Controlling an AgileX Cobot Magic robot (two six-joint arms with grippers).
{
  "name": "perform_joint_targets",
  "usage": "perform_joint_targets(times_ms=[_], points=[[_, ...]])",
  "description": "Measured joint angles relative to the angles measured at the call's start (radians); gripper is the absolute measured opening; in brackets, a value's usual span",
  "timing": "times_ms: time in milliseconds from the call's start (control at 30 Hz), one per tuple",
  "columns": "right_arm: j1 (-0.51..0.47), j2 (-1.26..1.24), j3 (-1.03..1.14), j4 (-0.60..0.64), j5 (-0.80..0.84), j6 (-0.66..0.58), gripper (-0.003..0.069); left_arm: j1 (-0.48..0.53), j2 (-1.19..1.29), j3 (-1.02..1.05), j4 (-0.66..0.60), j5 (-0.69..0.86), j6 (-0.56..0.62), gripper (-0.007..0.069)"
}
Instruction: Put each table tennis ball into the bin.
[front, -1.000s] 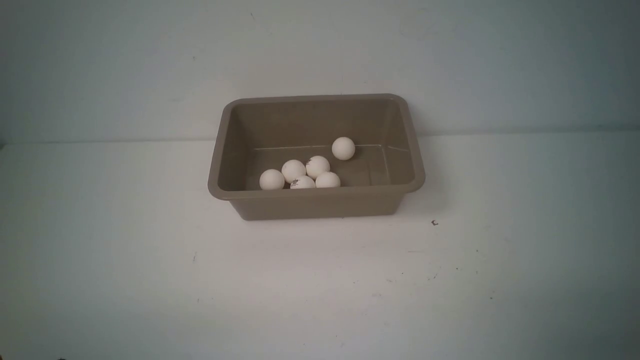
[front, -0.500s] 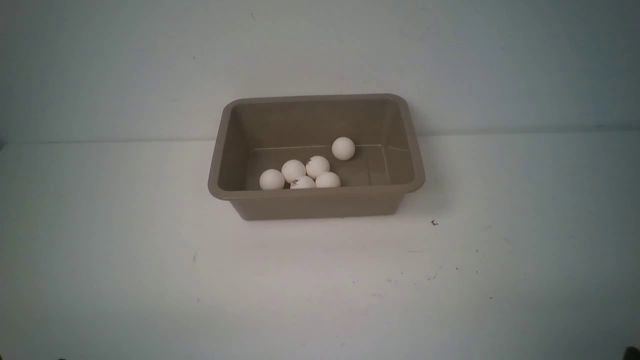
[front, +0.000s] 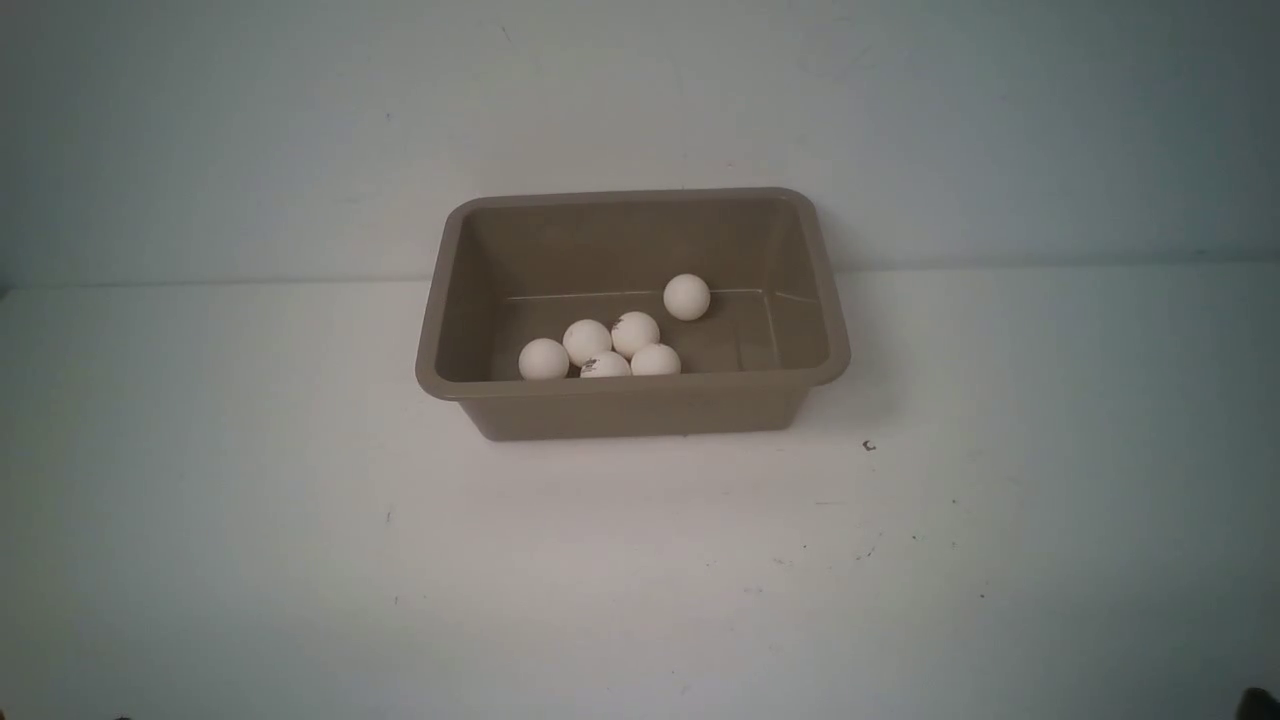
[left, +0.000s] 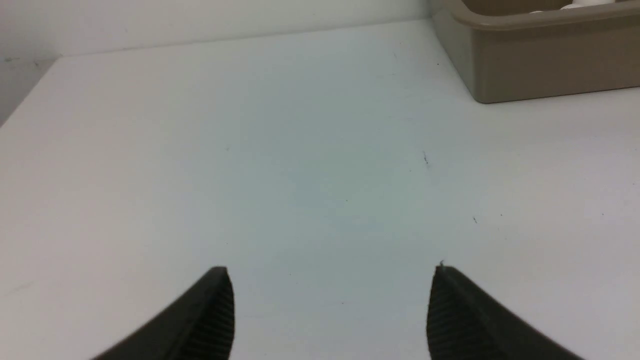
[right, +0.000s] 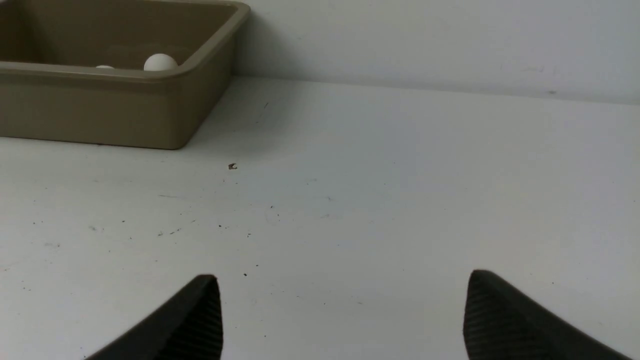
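We are holding our left pincer over the near left part of the white counter, its two black ribbed fingers standing apart with nothing between them but bare counter. We are holding our right pincer the same way over the near right part, its dark fingers spread wide and gripping nothing. In the front view only a dark sliver is showing at the near right corner, too little for us to name.

Farther out, small dark specks are lying scattered on the counter, and one darker fleck is sitting near the bin's near right corner.

Beyond that, the taupe rectangular plastic bin with rounded corners and an out-turned rim is standing upright toward the far edge of the counter, close to the pale wall. We are seeing six small white table tennis balls resting on its floor. Five are bunching together against the near wall, left of the middle, touching or almost touching one another, two of them showing a small dark print. The sixth ball is lying alone farther back, by the far wall, right of the cluster.
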Motion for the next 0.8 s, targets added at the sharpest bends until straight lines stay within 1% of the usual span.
perform_joint_targets(times_ms=[200,500,800], points=[[-0.004,0.0,0.0,0.0,0.0,0.0,0.0589,0.0,0.0,0.0,0.0,0.0,-0.001,0.0468],[-0.099,0.0,0.0,0.001,-0.001,0.016,0.0589,0.0,0.0,0.0,0.0,0.0,-0.001,0.0468],[-0.11,0.0,0.0,0.001,-0.001,0.023,0.0589,0.0,0.0,0.0,0.0,0.0,-0.001,0.0468]])
